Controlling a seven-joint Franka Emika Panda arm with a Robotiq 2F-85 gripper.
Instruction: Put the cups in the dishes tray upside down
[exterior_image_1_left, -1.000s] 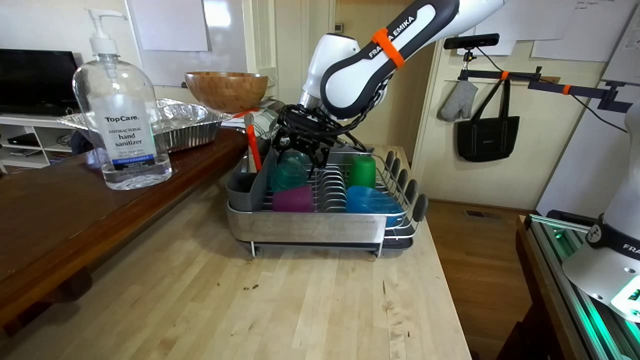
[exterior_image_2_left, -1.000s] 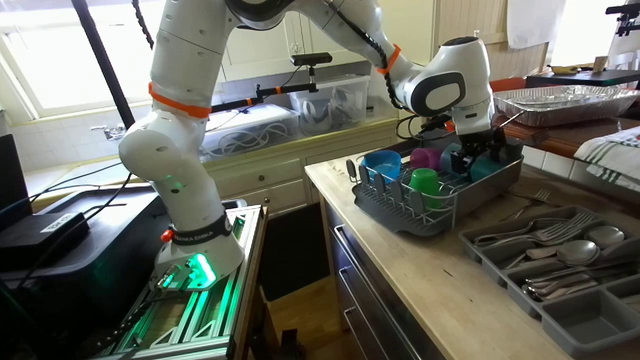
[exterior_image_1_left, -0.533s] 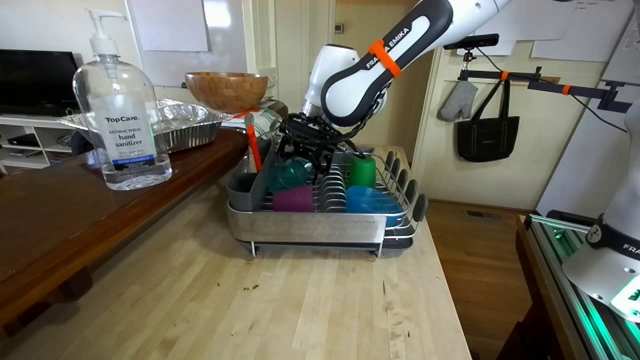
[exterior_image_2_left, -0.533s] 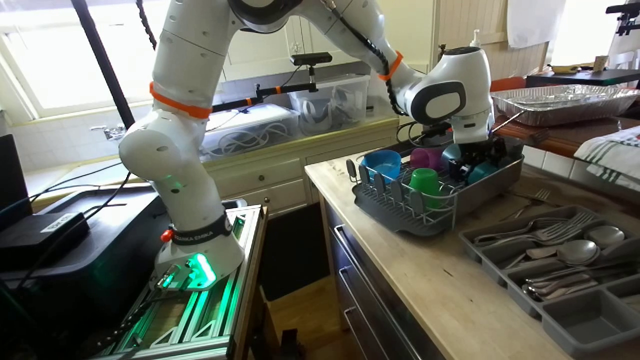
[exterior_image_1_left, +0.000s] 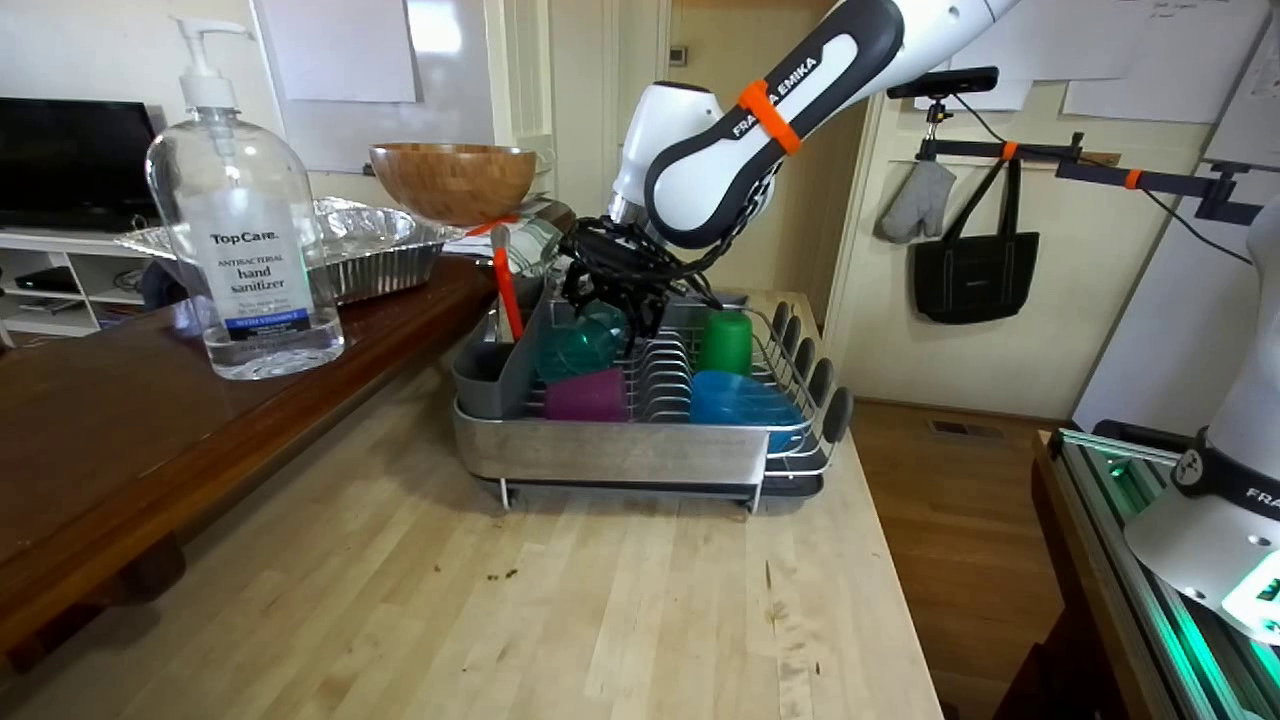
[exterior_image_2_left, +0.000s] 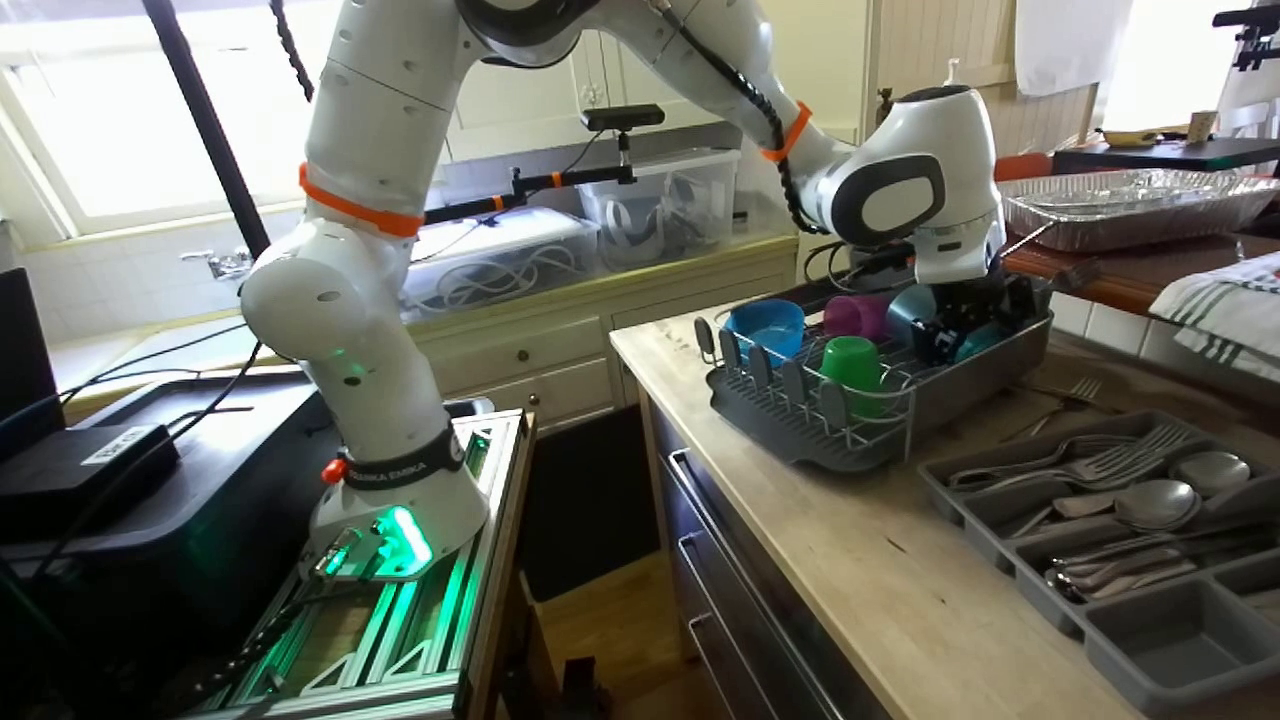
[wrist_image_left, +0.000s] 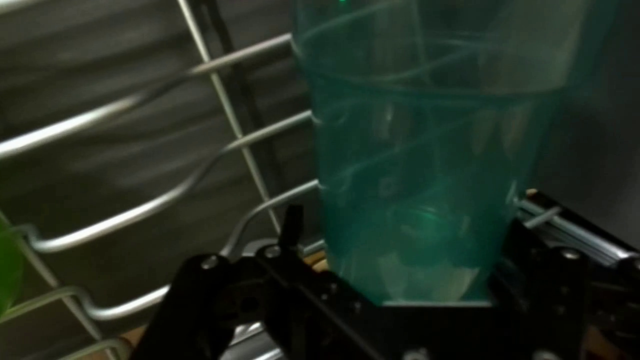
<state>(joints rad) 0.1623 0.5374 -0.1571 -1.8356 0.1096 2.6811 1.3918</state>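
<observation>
While the teal cup (wrist_image_left: 420, 170) is resting in the rack (exterior_image_1_left: 612, 452), the gripper (wrist_image_left: 404, 226) is standing spread around its narrow end, not visibly pinching. Good handling is probably calling for centring, squeezing lightly, and turning it mouth-down clear of the purple cup (exterior_image_1_left: 588, 397).

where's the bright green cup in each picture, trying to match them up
In an exterior view: the green cup is just right of centre, about mid-height.
In an exterior view: the green cup is right of centre, about mid-height.
Wrist view: likely the green cup, only a sliver at the left edge, below mid-height.
Shared landmark: the dish rack; its metal wires show in all three.
</observation>
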